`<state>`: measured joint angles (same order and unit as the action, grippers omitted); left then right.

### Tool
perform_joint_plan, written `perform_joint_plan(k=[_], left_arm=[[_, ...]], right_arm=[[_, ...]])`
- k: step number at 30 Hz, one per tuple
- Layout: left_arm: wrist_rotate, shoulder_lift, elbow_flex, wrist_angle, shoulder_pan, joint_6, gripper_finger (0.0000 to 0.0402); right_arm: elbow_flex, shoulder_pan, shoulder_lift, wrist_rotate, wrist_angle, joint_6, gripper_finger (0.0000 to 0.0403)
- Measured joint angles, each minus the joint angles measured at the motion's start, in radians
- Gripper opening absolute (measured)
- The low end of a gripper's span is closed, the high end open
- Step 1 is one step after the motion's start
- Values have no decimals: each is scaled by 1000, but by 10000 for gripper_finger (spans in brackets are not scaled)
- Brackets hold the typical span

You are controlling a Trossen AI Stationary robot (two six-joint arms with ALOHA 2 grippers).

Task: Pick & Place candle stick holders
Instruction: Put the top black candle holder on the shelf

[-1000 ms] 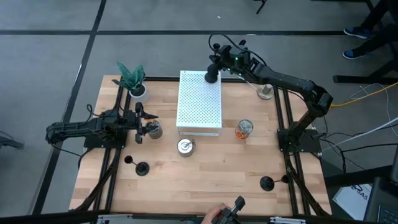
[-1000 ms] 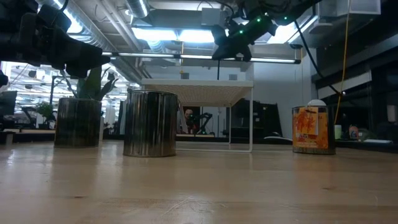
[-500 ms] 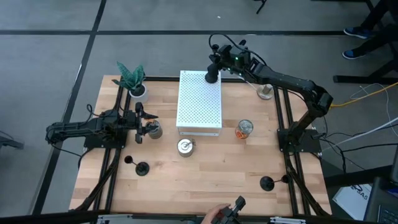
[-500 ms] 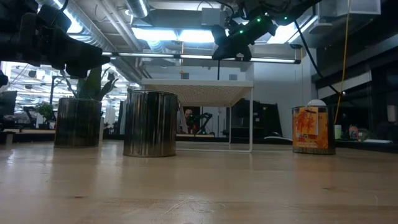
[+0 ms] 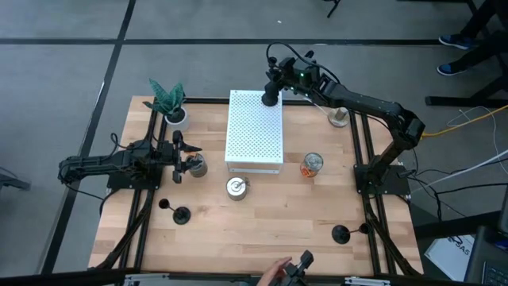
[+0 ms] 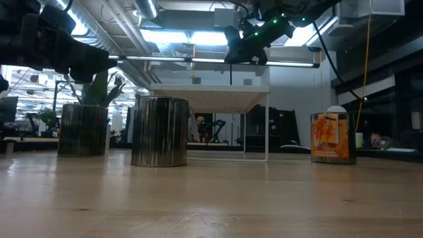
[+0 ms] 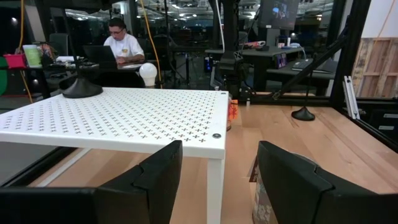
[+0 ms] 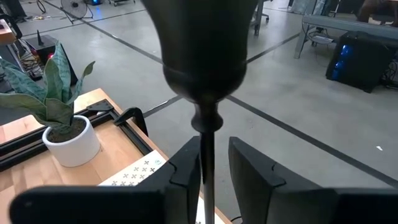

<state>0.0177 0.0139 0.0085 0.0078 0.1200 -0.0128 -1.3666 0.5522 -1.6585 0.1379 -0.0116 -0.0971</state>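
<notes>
My arms haven't moved since earlier, but my right hand [image 8: 210,163] has opened around the candle stick holder [image 8: 205,68] standing on the white perforated stand [image 5: 254,131]. Next: back away level, off the stem.

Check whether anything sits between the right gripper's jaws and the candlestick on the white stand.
Nothing visible does. The right gripper has its jaws on either side of the candlestick's thin stem, above the white perforated stand.
</notes>
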Motion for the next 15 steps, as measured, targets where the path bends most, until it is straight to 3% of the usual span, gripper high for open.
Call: perform_joint_plan(k=[15], left_arm=[[0, 0, 0, 0, 0, 0, 207]], right_arm=[[0, -2, 6, 53, -26, -11, 86]])
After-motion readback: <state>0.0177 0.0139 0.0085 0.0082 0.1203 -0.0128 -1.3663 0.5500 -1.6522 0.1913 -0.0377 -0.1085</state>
